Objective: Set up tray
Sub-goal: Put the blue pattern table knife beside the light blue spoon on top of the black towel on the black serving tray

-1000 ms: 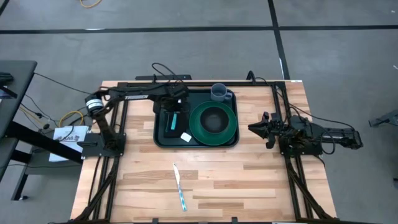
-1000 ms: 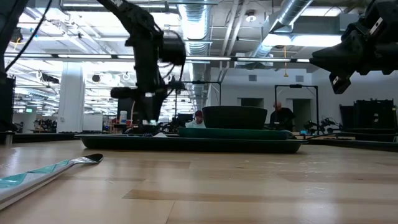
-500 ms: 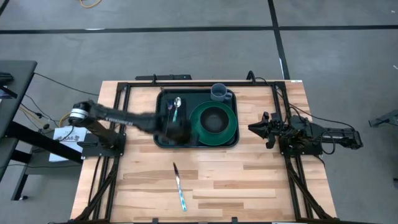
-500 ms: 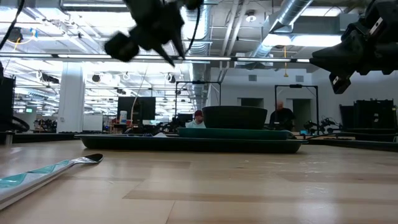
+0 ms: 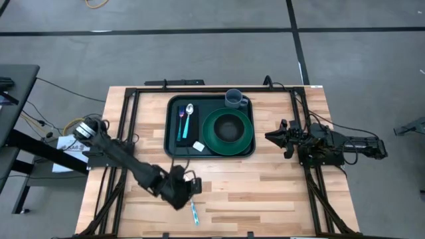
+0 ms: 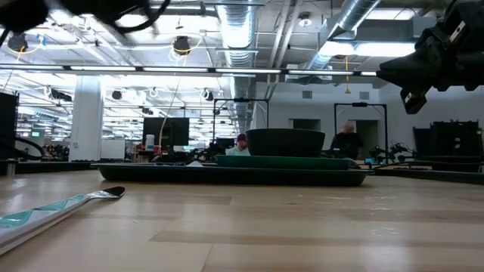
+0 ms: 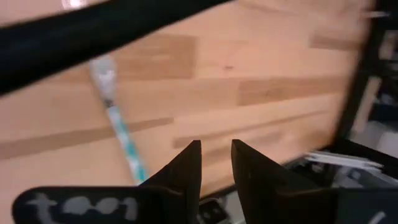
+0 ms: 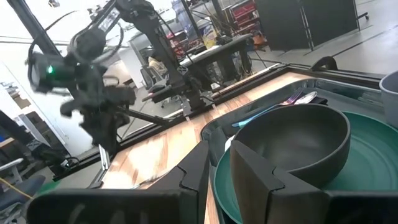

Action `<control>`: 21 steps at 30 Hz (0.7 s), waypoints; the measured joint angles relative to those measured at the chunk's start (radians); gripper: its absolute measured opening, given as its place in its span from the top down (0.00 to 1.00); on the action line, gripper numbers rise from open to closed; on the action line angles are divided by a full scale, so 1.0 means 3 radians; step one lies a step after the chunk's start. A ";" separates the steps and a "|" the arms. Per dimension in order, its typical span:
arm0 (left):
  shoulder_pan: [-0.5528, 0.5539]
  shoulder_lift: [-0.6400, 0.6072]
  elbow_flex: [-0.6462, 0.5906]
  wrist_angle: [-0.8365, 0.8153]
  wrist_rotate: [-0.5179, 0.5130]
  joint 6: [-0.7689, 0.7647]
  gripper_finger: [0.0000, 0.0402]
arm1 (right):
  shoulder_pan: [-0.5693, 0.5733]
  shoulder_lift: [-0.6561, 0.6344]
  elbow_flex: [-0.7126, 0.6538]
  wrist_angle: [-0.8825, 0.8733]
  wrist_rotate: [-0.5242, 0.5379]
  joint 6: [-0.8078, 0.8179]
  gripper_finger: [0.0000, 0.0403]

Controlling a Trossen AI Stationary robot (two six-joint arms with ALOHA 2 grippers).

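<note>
High overhead, low table-level (both share tray), wrists close.

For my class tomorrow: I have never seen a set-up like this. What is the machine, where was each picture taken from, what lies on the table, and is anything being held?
It is a robot with two dark arms at a wooden table, each ending in a two-finger gripper. One picture looks straight down from above, one looks level across the table top, and one comes from a camera on each wrist.

On the table lies a dark green tray. It holds a green plate with a dark bowl, a grey cup, a spoon and a fork. A knife lies on the bare wood nearer the front.

The left gripper is above the knife, fingers slightly apart, holding nothing. The right gripper waits beside the tray, also empty.
</note>
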 joint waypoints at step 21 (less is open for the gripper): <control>-0.0111 0.0972 0.0249 0.0118 0.0682 -0.0326 0.81 | 0.0000 0.0000 -0.0001 -0.0001 0.0002 0.0001 0.85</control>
